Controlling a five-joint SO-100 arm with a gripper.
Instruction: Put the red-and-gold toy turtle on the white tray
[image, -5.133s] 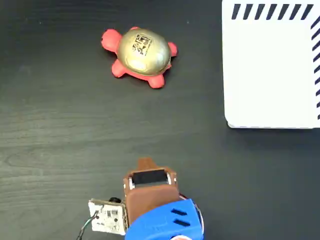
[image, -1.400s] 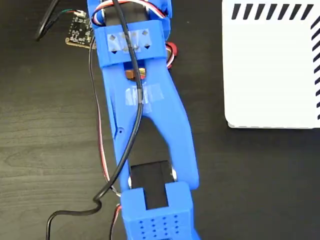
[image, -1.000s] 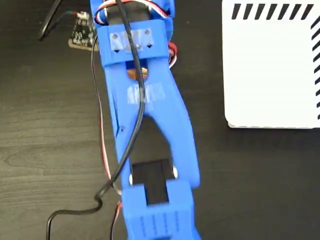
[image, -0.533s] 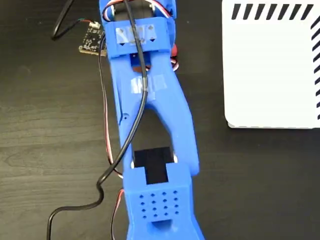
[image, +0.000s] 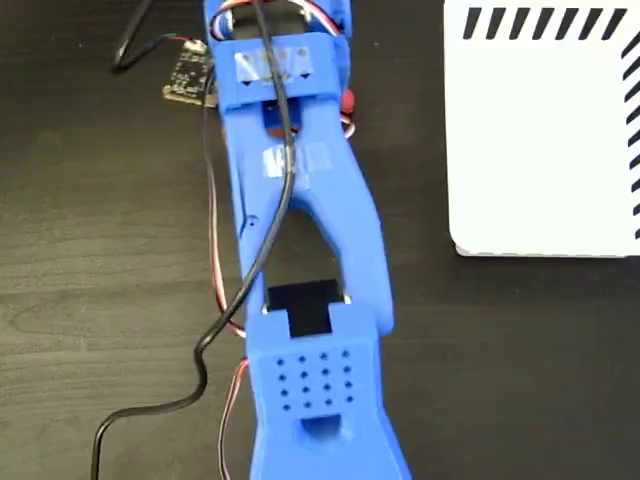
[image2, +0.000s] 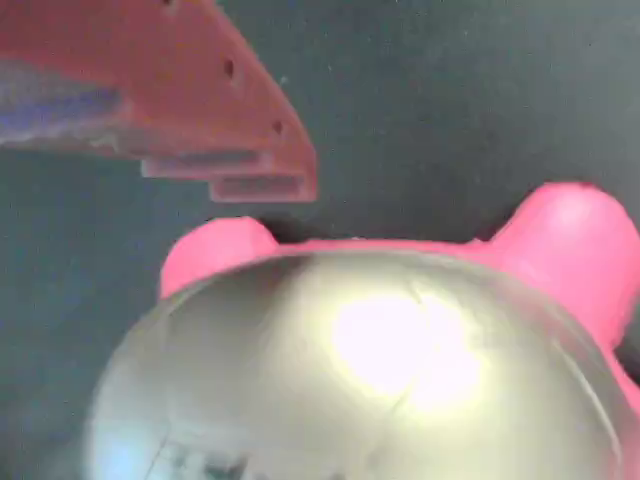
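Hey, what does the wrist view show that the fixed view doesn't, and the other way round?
Only the wrist view shows the turtle's gold shell up close, with pink limbs at its far edge, and one finger of the end effector above it, not touching. The other finger is out of frame.

Only the fixed view shows the tray at upper right with nothing on it, the blue arm stretched over the turtle's spot, and a small circuit board.

Both show the dark table; in the fixed view only a sliver of red peeks past the arm.

Blurred wrist view, glare on shell (image2: 400, 360)
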